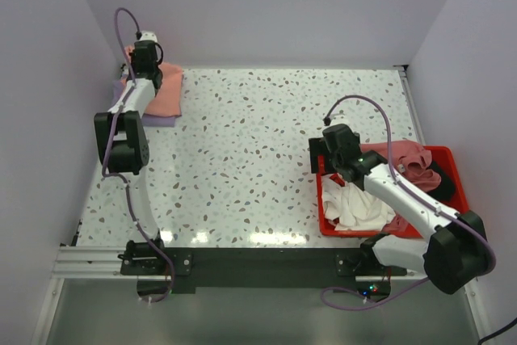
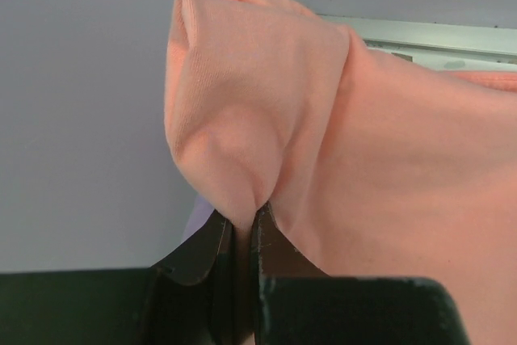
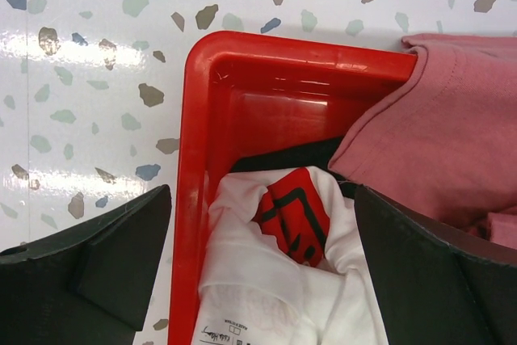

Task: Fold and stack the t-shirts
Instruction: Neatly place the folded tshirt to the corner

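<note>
A folded salmon-pink t-shirt (image 1: 166, 90) lies on a lavender t-shirt (image 1: 157, 121) at the table's far left corner. My left gripper (image 1: 145, 58) is over its far edge, shut on a pinch of the salmon fabric (image 2: 323, 119) at the fingertips (image 2: 246, 224). A sliver of lavender (image 2: 198, 220) shows below. My right gripper (image 1: 331, 151) hangs open above the far-left corner of the red bin (image 1: 452, 169). Between its wide-apart fingers (image 3: 97, 264) lies a crumpled white t-shirt (image 3: 258, 296) with a red and black print. A dusty pink t-shirt (image 3: 452, 119) drapes over the bin's rim, and a black one (image 3: 283, 155) lies underneath.
The red bin's wall (image 3: 190, 159) stands just inside my right gripper's left finger. Grey walls close in the table at the left, back and right. The speckled tabletop (image 1: 258, 143) stretches between the stack and the bin.
</note>
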`<state>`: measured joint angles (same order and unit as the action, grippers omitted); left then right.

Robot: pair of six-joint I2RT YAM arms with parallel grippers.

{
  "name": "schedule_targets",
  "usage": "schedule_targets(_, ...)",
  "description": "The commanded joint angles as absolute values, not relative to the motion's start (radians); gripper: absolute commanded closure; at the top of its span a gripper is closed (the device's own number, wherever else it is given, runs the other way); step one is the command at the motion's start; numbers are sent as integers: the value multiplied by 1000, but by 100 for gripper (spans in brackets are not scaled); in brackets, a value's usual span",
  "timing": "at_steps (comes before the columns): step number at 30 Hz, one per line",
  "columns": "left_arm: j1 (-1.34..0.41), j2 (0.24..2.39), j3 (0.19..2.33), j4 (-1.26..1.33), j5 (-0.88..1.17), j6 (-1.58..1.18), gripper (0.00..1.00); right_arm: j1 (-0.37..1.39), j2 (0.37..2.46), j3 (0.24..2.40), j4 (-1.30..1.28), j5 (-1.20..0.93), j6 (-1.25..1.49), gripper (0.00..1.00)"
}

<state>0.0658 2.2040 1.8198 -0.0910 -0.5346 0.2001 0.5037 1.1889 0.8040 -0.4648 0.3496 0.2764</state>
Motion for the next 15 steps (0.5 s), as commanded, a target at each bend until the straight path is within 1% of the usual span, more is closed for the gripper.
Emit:
schedule_targets(1, 87, 2236, 1871, -37, -526, 181, 100, 502, 1192, 851, -468, 380, 279, 1)
schedule_targets(5, 103, 2262, 1873, -29, -528, 173, 97, 502, 1210, 859, -462, 377, 278, 1)
schedule_targets(7, 109, 2273, 1882, -28, -535, 173, 89, 502, 1219, 868, -466, 377, 279, 1)
schedule_targets(8, 115, 2276, 1884, -23, -540, 176, 83, 502, 1227, 871, -471, 379, 279, 1)
schedule_targets(11, 124, 2280, 1888, -15, -586, 183, 80, 502, 1238, 880, -477, 379, 279, 1)
schedule_targets(12, 126, 2276, 1887, -15, -592, 186, 66, 503, 1238, 885, -482, 376, 279, 1)
schedule_targets(13, 127, 2266, 1887, -15, -598, 181, 49, 502, 1239, 890, -486, 376, 279, 1)
schedule_targets(14, 129, 2255, 1885, -15, -606, 167, 28, 503, 1238, 891, -489, 373, 281, 1)
schedule_targets(15, 129, 2247, 1887, -15, -617, 161, 0, 503, 1236, 893, -488, 374, 281, 1)
